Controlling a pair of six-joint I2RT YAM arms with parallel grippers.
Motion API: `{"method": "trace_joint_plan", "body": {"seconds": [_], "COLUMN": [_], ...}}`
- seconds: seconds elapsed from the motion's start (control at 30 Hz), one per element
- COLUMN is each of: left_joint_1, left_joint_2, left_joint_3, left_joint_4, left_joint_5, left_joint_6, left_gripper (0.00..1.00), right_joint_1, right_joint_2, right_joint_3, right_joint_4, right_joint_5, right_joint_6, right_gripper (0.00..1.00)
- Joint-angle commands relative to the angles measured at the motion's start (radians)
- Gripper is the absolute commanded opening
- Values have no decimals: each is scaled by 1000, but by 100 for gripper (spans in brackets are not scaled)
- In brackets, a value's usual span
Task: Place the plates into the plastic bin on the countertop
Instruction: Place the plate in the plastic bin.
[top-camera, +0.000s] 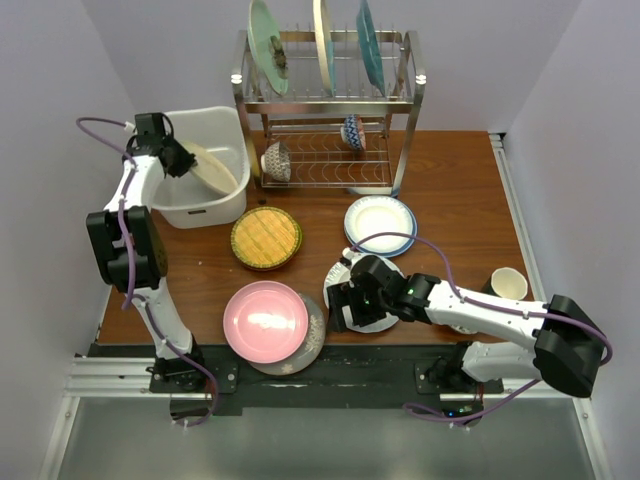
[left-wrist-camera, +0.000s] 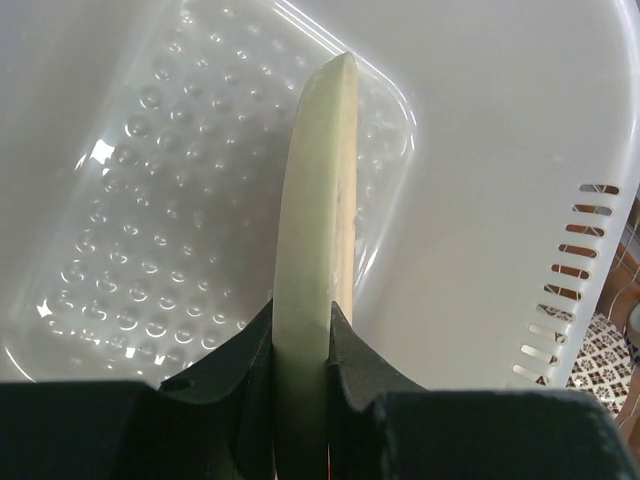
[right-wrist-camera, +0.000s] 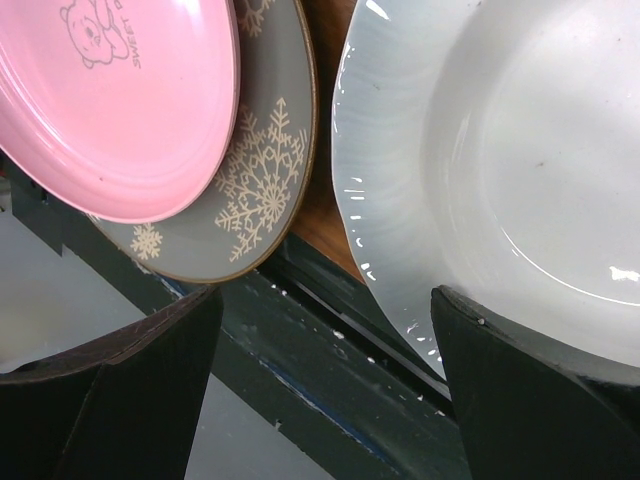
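Right of the plastic bin (top-camera: 200, 212) the wire dish rack (top-camera: 330, 104) stands close, the woven yellow plate (top-camera: 266, 238) sits off its near-right corner, and bare countertop (top-camera: 203, 262) runs along its front.

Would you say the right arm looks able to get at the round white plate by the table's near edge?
Probably yes: the right pincer hangs open at the rim of the round white plate. Nothing lies on it, and the pink plate stacked on the grey snowflake plate sits apart.
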Motion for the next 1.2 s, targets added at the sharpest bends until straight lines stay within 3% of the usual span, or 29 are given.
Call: {"method": "trace_joint_plan", "body": {"seconds": [0.0,0.03,0.17,0.3,0.5,0.77,1.17], "left_joint_1": [9,9,9,9,12,13,15], "left_joint_2": [-7,-2,10,6,29,75,47], "left_joint_3": [81,83,104,112,107,161,165], "left_joint_4": [8,-2,-60,-106,-127,-244,-266], "left_joint_5": [41,39,16,-33,-1,-53,-93], "left_joint_6": [95,105,152,192,230,263,319], "left_gripper": [10,12,38,49,52,55,62], "right_joint_1": [3,3,3,3,3,4,3], "right_joint_2": [-1,-1,1,7,24,11,14], "right_joint_3": [9,8,8,8,8,1,-2], "right_joint_4": [12,12,16,23,26,22,25], "right_joint_5": [-29,-30,-32,-38,-44,-44,-53], "right_joint_6": [2,2,2,3,2,2,3], "right_gripper": [89,89,89,88,88,88,88]}}
